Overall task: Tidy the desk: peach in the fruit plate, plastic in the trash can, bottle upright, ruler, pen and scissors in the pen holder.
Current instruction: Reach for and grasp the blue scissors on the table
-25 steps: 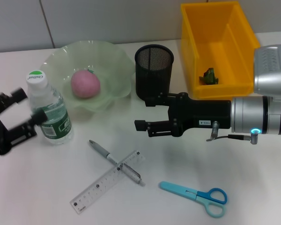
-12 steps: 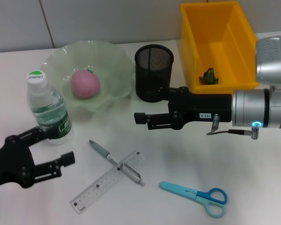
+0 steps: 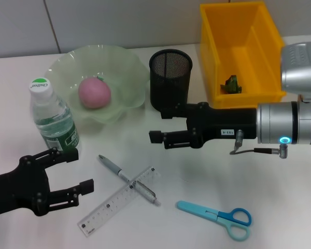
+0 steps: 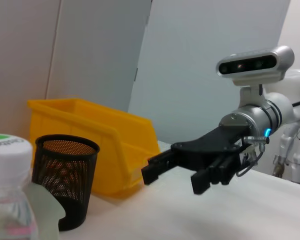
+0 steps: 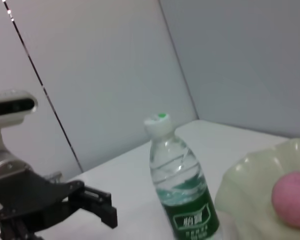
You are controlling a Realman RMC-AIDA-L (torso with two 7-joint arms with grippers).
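- Since a second ago, the left gripper (image 3: 67,171) has moved right and toward the front edge of the table; the right gripper (image 3: 155,126) has barely shifted
- Head view: the clear plastic bottle with green label and white cap stands upright, alone, just beside the wavy pale green glass fruit plate (image 3: 125,78), which holds the round pink peach (image 3: 94,93)
- Left gripper's black fingers are spread wide and hold nothing, hovering near the bottle's base and the ruler (image 3: 118,200)
- Right gripper reaches across mid-table with its fingers apart and nothing between them, just in front of the black mesh pen holder (image 3: 170,79)
- Grey pen (image 3: 127,179) lies crossed over the clear ruler; blue scissors (image 3: 216,217) lie apart nearer the front edge, open table around them
- Yellow plastic bin (image 3: 238,49) at the back right holds a small green scrap (image 3: 231,84)
- Left wrist view: the right gripper (image 4: 176,172) hangs parted above the white table, past the mesh pen holder (image 4: 64,177) and bin (image 4: 110,145)
- Right wrist view: bottle (image 5: 182,187) upright between the left gripper (image 5: 97,205) and the fruit plate (image 5: 250,192) with the peach (image 5: 291,192)
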